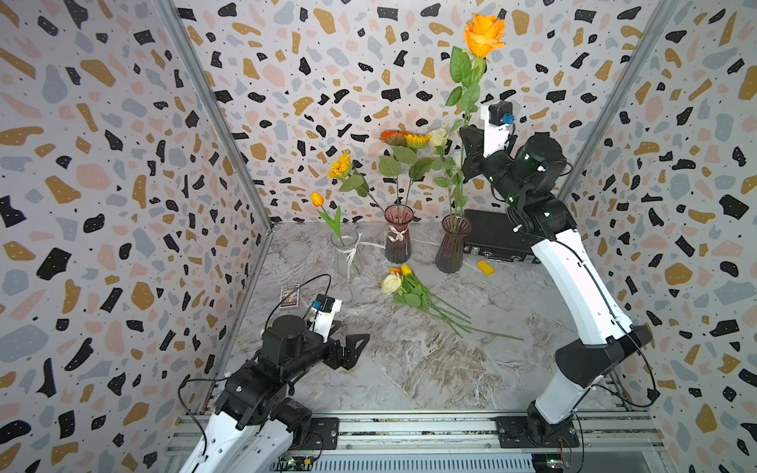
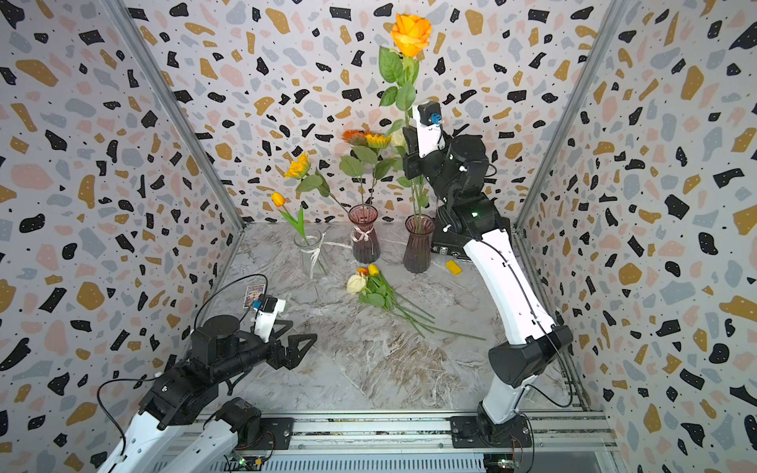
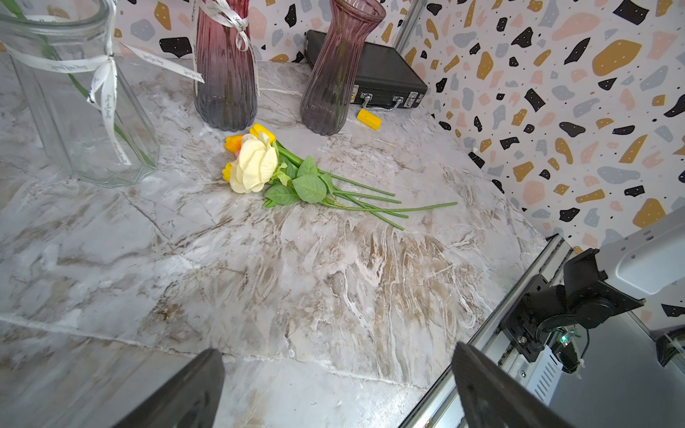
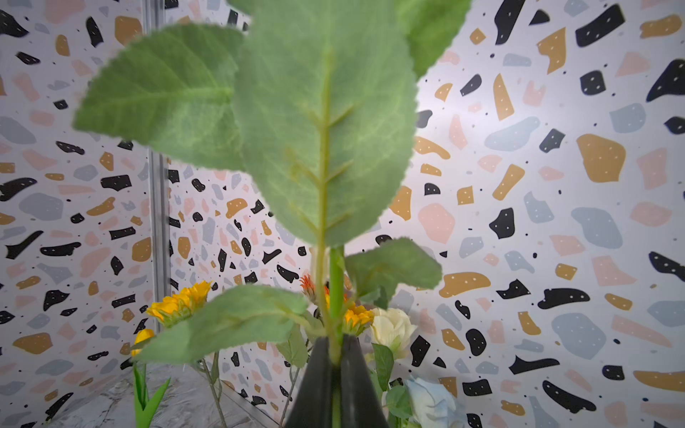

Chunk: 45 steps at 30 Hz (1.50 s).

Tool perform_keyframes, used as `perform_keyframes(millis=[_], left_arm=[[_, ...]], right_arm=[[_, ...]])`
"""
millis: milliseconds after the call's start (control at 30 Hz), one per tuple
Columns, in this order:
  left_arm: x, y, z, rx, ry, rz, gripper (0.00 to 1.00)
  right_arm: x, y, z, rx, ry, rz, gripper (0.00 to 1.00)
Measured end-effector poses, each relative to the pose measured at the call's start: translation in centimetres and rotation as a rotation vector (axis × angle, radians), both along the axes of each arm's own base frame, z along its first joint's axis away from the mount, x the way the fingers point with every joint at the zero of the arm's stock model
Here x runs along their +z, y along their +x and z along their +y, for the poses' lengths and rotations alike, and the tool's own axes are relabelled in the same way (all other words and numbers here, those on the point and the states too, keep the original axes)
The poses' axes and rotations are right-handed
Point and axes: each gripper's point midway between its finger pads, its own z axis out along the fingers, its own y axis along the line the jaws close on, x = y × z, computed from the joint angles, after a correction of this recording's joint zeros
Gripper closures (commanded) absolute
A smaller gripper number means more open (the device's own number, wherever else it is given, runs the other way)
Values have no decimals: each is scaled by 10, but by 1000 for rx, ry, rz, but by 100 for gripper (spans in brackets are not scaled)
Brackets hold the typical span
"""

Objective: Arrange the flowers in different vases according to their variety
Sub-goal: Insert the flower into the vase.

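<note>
Top view: orange rose (image 1: pixel 470 94) upright, bloom-up

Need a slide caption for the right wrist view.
Right pincer shut on a leafy green flower stem, yellow sunflowers and a cream rose behind.

Clear glass vase (image 3: pixel 74 122): smooth, glossy. Ribbed pink-purple glass vase with satin ribbon bow (image 3: pixel 226 85): glossy. Grey marble-pattern tabletop (image 3: pixel 259 278): smooth, slight sheen. Black rectangular case (image 3: pixel 393 70): grained, matt. Green serrated leaf (image 4: pixel 326 129): matt, cloth-like.
</note>
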Motion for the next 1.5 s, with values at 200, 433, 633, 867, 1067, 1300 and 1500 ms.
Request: perform_keyframes(millis=[200,433,633,867,1067,1300,1500], left_arm=[[0,1,0,3,2,-1,0],[-3,5,-1,6,10,10,1],[-3,5,-1,9,12,9,0],[-5,7,-1,9,16,19,0],[-6,7,-2,9,18,20,0],[-8,8,-2,9,23,32,0],[-8,8,-2,9,22,29,0]], right_arm=[[-61,57,-12,-74,-44,85,100],[-139,93,-23,-111,-66,184,100],[-190,100,-21,-110,-57,240,100],[-252,99,-25,-130,-89,336,100],[-253,100,-31,-163,-93,331,73],[-256,102,-39,-212,-129,331,48],[-254,94,-45,-230,-152,335,38]])
